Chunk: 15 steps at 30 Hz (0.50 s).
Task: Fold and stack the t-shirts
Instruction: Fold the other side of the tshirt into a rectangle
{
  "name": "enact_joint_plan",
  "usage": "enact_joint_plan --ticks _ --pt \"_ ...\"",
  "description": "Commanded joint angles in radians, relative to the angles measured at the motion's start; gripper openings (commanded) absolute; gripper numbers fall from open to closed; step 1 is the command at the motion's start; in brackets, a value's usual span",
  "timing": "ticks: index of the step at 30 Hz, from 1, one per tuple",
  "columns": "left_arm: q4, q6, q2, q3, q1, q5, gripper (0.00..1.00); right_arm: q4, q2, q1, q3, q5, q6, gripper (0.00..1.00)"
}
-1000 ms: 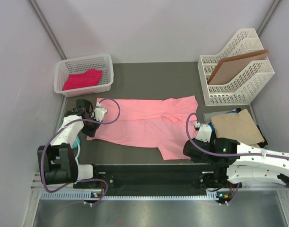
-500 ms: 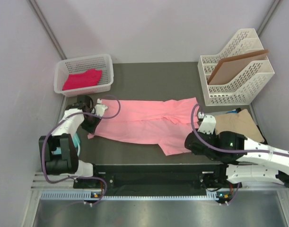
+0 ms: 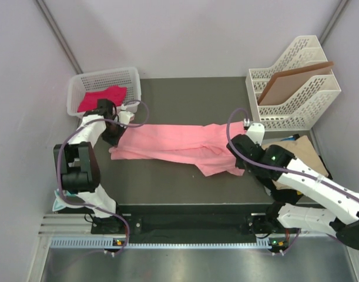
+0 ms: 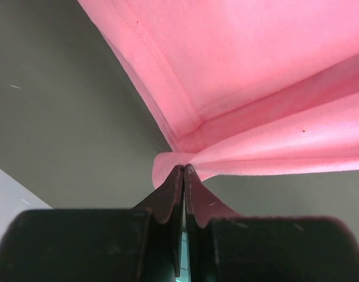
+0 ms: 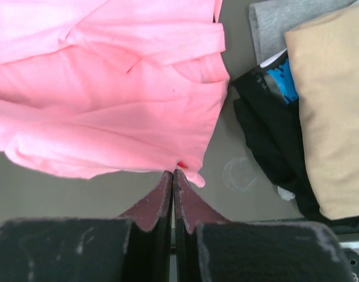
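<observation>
Mid-fold on the salmon pink t-shirt (image 3: pixel 167 147), drawn into a narrow band across the dark surface (image 3: pixel 185 100) between the two arms. Held at its left end by the left claw (image 3: pixel 116 130), fully closed on a tuck of hem, just beside the white basket (image 3: pixel 106 73) with the magenta-pink t-shirt (image 3: pixel 101 97) inside. Held at its right end by the right claw (image 3: pixel 238 154), likewise closed tight, on what looks like a small nip of the lower edge.

Most likely to go wrong: losing one of these thin pinches, with so little cloth between the pads (image 4: pixel 170 194), and dropping an end into a skewed, bunched layer. Also a risk of carrying the right end onto the folded stack just beside it, or of nudging the tan t-shirt (image 3: pixel 305 147) with the forearm lying across it.

From above, shows the whole band and both ends at once, but nothing of the grip itself. From the left wrist, shows the hem gathered into the closed tips. From the right wrist, shows the corner at the closed tips and the stack's layers: tan on top, then the black t-shirt (image 5: pixel 267 135), a scrap of the blue t-shirt (image 5: pixel 280 79) and some grey cloth (image 5: pixel 291 17), mostly hidden from above by the arm.
</observation>
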Motion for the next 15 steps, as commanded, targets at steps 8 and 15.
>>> enact_joint_plan --ticks 8,15 --pt "0.04 -0.006 0.061 0.061 -0.048 -0.022 0.06 0.195 0.105 -0.154 0.034 -0.069 -0.194 0.0" --pt "0.049 -0.014 0.116 0.129 -0.104 -0.059 0.06 0.21 0.108 -0.222 0.04 -0.081 -0.245 0.0"
